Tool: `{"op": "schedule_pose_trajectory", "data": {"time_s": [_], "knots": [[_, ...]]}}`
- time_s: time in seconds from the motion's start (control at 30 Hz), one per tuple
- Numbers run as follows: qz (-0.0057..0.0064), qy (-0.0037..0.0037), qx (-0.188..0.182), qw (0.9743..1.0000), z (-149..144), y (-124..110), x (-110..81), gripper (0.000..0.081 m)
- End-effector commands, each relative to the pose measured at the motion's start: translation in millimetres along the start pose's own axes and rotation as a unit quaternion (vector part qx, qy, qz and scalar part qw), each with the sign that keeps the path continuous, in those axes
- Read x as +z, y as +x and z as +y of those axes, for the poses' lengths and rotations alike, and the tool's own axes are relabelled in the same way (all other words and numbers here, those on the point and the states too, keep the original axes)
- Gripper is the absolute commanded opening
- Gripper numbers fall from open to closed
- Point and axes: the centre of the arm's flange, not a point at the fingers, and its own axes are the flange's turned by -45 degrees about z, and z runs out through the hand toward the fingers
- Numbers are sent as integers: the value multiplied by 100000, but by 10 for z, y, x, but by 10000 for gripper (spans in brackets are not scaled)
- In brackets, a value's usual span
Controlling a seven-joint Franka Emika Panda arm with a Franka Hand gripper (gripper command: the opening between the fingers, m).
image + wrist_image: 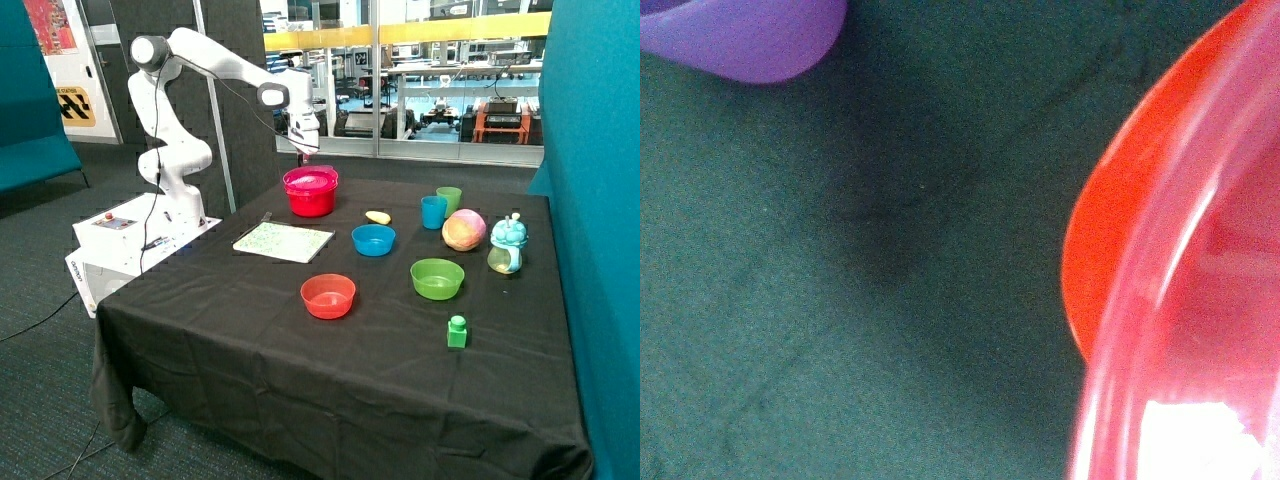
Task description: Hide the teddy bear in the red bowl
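— Gripper status?
— The gripper (303,150) hangs just above the red bowl (311,196); finger state cannot be told.
— Teddy bear?
— Not visible; a magenta plate (310,179) covers the bowl.

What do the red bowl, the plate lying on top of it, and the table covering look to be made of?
The red bowl looks like smooth, glossy plastic, evenly saturated in colour. The pink plate covering it also seems plastic: the wrist view shows a bright glare on its rim. The black cloth is matte fabric, draping in folds at the table corner. The pincer hovers just above the plate.
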Motion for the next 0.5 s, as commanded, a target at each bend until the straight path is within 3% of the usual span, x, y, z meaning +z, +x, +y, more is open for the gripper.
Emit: {"op": "schedule_pose_trajectory", "data": {"time_s": [0.0,0.17,0.2,0.3,0.47], "knots": [[33,-30,-56,100000,12,12,16,808],[33,-30,921,99996,96,41,-45,807],[34,-29,1783,99984,140,44,-81,774],[34,-29,2912,99958,253,50,-164,804],[35,-28,7290,99734,515,22,-292,720]]}}
